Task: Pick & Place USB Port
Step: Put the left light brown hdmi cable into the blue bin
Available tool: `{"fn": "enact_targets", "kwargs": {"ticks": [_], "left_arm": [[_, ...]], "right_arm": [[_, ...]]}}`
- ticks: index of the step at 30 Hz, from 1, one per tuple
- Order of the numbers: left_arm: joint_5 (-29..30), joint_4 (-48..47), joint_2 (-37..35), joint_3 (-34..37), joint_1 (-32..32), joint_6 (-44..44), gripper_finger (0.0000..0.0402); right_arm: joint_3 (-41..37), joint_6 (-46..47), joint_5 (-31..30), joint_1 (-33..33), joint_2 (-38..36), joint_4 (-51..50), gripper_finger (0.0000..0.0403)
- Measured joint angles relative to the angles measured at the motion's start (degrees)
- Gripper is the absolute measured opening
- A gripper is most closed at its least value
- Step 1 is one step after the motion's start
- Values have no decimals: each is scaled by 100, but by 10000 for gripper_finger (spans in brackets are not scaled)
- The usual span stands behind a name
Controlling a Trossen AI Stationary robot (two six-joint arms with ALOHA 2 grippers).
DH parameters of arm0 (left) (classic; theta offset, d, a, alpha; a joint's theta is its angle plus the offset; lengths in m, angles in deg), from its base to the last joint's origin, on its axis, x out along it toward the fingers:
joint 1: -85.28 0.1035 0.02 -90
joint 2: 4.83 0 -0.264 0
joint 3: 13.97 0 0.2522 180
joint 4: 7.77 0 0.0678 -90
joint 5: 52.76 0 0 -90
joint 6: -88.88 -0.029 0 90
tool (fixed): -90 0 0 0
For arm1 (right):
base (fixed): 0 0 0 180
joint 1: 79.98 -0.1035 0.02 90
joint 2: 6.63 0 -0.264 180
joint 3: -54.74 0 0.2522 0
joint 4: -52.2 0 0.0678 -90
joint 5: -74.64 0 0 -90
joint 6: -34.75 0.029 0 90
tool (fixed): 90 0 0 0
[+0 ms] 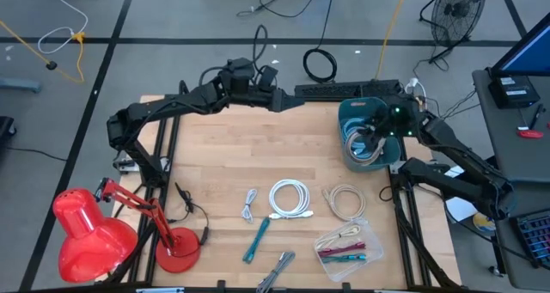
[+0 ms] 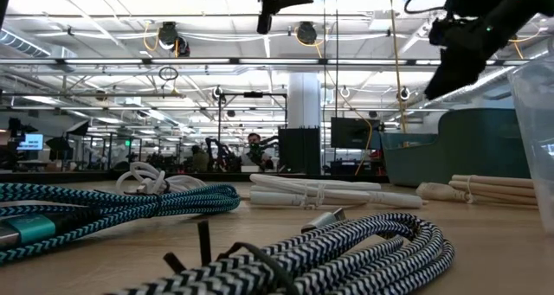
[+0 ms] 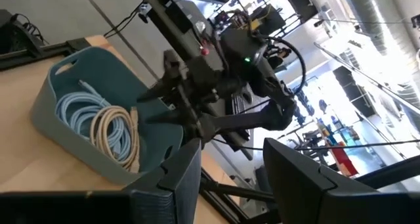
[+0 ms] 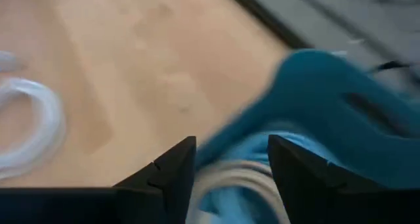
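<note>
The right hand (image 1: 371, 137) is hovering over the teal bin (image 1: 391, 155) at the right of the frame in the high view — fingers parted, nothing pinched between them as far as the right wrist view shows. Directly under it, inside the bin, a pale blue cable coil (image 3: 79, 109) and a beige cable coil (image 3: 117, 133) are lying against each other; the left wrist view is showing them best, and the hand is sitting just above them, not touching from what I can see.

The left hand (image 1: 273, 94) is hanging up high near the top middle of the high view, near the back edge of the counter (image 1: 223, 147), fingers partway apart and holding nothing. It's pointing across toward the bin.

The rest of the cables are sitting on the counter well apart from both hands, in the lower middle of the high view: a white coiled cable (image 1: 290, 198), a beige coiled cable (image 1: 345, 202) just right of it, a small bundled grey cable (image 1: 249, 205) to its left, a teal braided cable (image 1: 255, 240) below that, a black-and-white braided cable (image 1: 275, 271) at the bottom edge, and a clear plastic bin of cables (image 1: 348, 246) at lower right.

A red desk lamp (image 1: 94, 233) is taking up the lower left corner — nowhere near either hand.
</note>
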Motion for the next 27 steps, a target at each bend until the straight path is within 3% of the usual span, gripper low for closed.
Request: {"fn": "enact_targets", "kwargs": {"ticks": [2, 4, 18, 24, 27], "left_arm": [[4, 13, 0, 0, 0, -21, 168], [7, 7, 0, 0, 12, -41, 168], [5, 3, 0, 0, -37, -120, 168], [4, -1, 0, 0, -137, -189, 168], [4, -38, 0, 0, -175, -197, 168]], "right_arm": [[53, -77, -708, -122, 49, -247, 193], [49, -75, -1036, -173, 128, -285, 200], [49, -192, -1467, -164, 1682, -279, 214], [49, -404, -1492, -155, 1928, -312, 211], [49, -515, -1792, -151, 1998, -332, 210]]}}
